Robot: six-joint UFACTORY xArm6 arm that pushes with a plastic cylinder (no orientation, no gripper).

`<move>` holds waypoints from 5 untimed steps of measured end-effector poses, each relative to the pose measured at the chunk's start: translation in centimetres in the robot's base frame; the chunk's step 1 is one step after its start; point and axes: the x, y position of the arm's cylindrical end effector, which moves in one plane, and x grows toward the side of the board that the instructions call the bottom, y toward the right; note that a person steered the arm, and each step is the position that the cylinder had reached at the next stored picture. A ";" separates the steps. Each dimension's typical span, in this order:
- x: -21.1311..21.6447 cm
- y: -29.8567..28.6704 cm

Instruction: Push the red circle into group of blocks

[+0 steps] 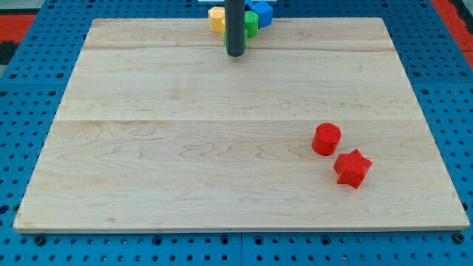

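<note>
The red circle (pixel 326 139), a short red cylinder, stands on the wooden board (pixel 185 148) at the view's lower right. A red star block (pixel 352 168) lies just below and right of it, almost touching. A group of blocks sits at the view's top centre: a yellow block (pixel 216 18), a green block (pixel 251 23) and a blue block (pixel 261 9), partly hidden behind my rod. My tip (pixel 235 54) rests on the board just below that group, far up and left of the red circle.
The board lies on a blue perforated table (pixel 29 89) that surrounds it on all sides. A red area (pixel 457 18) shows at the view's top right corner.
</note>
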 end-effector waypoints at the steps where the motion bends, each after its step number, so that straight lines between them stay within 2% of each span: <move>1: -1.2 0.0; 2: -1.2 0.0; 3: 0.3 2.7; 4: 3.5 11.2; 5: 12.0 20.3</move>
